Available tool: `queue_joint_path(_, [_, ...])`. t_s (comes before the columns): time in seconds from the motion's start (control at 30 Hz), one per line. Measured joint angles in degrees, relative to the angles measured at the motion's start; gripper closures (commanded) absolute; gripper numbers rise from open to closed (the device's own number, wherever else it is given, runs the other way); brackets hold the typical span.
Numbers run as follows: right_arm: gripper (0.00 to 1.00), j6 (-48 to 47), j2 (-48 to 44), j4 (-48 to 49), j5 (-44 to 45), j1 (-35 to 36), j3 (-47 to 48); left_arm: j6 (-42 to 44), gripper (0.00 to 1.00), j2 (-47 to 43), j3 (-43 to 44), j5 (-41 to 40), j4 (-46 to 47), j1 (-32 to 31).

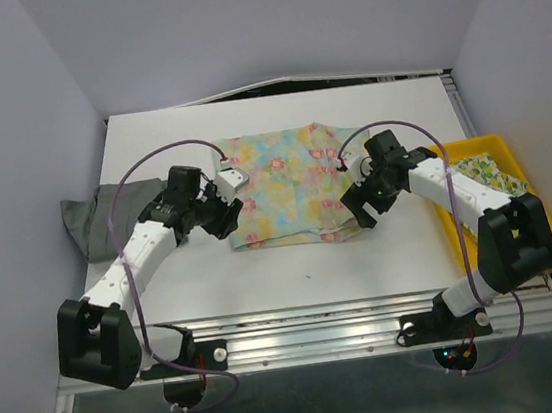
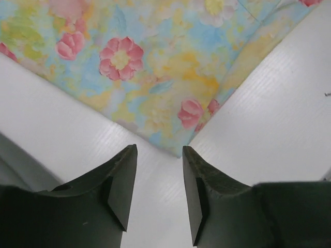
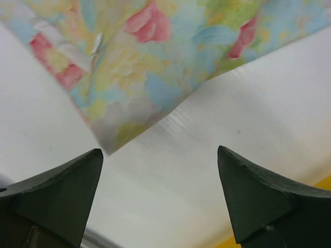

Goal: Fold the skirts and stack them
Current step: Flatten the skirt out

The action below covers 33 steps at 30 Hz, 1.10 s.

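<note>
- While my left gripper point(image 1: 228, 220) hovers with its fingers apart at the 7 o'clock corner of the floral skirt point(image 1: 284, 185), my right gripper point(image 1: 360, 218) hangs opened wider at the 5 o'clock corner; neither holds cloth.
- The floral skirt lies spread flat at mid-table, its near hem toward my bases.
- In the left wrist view the corner tip sits right by the tip of my right finger, off-centre in the gap. If I close from here, I judge I would catch only the very tip, or nothing.
- In the right wrist view the corner lies flat on the table point(image 1: 293, 265) toward my left finger, off-centre. A pinch could snag one layer only, and the fold would come out skewed.
- If one side grips and the other misses, lifting would drag the skirt sideways and bunch it.
- Pushing my fingers along the table to get under the hem could shove the cloth toward 12 o'clock rather than scoop it.
- The grey skirt point(image 1: 96, 213) lies folded flat at 9 o'clock, partly under my left arm. A wide swing of that arm could catch it.
- The pale printed skirt point(image 1: 488, 172) sits in the yellow tray point(image 1: 475, 143) at 3 o'clock, beside my right arm; its rim stands in the way of a low sweep.
</note>
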Motion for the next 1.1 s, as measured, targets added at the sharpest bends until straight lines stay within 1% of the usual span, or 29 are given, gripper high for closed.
queue_joint_path(0.1, [0.02, -1.84, -2.16, -5.27, -4.39, 0.17, 0.85, 3.13, 0.4, -4.09, -0.76, 0.26, -4.74, 0.0])
queue_joint_path(0.17, [0.04, -1.88, -4.07, -8.41, -6.47, 0.2, 3.43, 4.17, 0.4, -7.93, -0.76, 0.04, -6.36, 0.0])
queue_joint_path(0.2, [0.06, -1.66, -4.7, -8.96, -6.95, 0.2, 5.01, 4.39, 0.41, -9.44, -0.74, -0.09, -6.71, 0.0])
queue_joint_path(0.23, [0.1, -1.18, -5.05, -9.07, -7.32, 0.2, 7.08, 4.31, 0.43, -10.54, -0.52, -0.26, -7.02, 0.0])
queue_joint_path(0.3, [0.15, 0.04, -4.44, -9.14, -7.63, -0.04, 10.49, 3.61, 0.46, -9.99, 0.72, -0.44, -7.32, 0.0])
queue_joint_path(0.4, [0.23, 2.82, 1.4, -8.04, -7.87, -1.25, 18.88, 1.44, 0.47, -3.98, 4.33, -0.94, -6.6, -0.13])
queue_joint_path(0.43, [0.29, 3.69, 4.22, -7.48, -7.74, -1.68, 21.18, -0.17, 0.48, -0.04, 6.03, -1.53, -5.51, -0.33])
queue_joint_path(0.47, [0.32, 4.2, 6.6, -7.41, -7.78, -2.01, 22.82, -0.76, 0.48, 1.97, 6.64, -1.97, -4.96, -0.48])
queue_joint_path(0.53, [0.34, 5.27, 13.6, -6.99, -7.61, -2.54, 27.08, -2.45, 0.48, 7.45, 8.5, -3.32, -3.56, -0.83])
queue_joint_path(0.57, [0.37, 5.81, 17.03, -6.97, -7.45, -2.78, 28.76, -3.37, 0.49, 10.14, 9.25, -4.07, -2.8, -1.14])
queue_joint_path(0.6, [0.38, 6.12, 20.33, -6.99, -7.32, -2.93, 29.68, -4.0, 0.49, 12.09, 9.75, -4.66, -2.32, -1.42])
queue_joint_path(0.67, [0.38, 6.27, 23.85, -7.87, -7.3, -2.93, 29.68, -4.76, 0.49, 15.06, 10.36, -5.51, -1.77, -2.32])
queue_joint_path(0.73, [0.38, 6.27, 25.66, -9.16, -7.08, -2.93, 28.65, -4.81, 0.49, 16.04, 10.38, -5.81, -1.66, -3.21])
queue_joint_path(0.87, [0.39, 6.25, 25.11, -12.04, -6.99, -2.93, 27.39, -2.99, 0.48, 16.09, 10.05, -6.56, -1.25, -6.56])
queue_joint_path(0.93, [0.44, 6.27, 23.26, -12.39, -7.15, -2.93, 25.05, -1.36, 0.48, 15.87, 8.33, -7.28, -0.68, -9.03])
queue_joint_path(1.0, [0.46, 6.27, 21.55, -13.18, -7.61, -2.93, 22.58, -0.31, 0.48, 15.93, 6.69, -7.82, -0.72, -10.82])
queue_joint_path(1.03, [0.48, 6.32, 20.83, -13.7, -7.85, -2.82, 21.33, 0.26, 0.47, 16.02, 5.81, -7.78, -0.94, -11.67])
queue_joint_path(1.1, [0.48, 6.38, 20.46, -14.19, -8.26, -2.82, 19.85, 1.27, 0.45, 16.15, 4.74, -7.74, -1.6, -12.35])
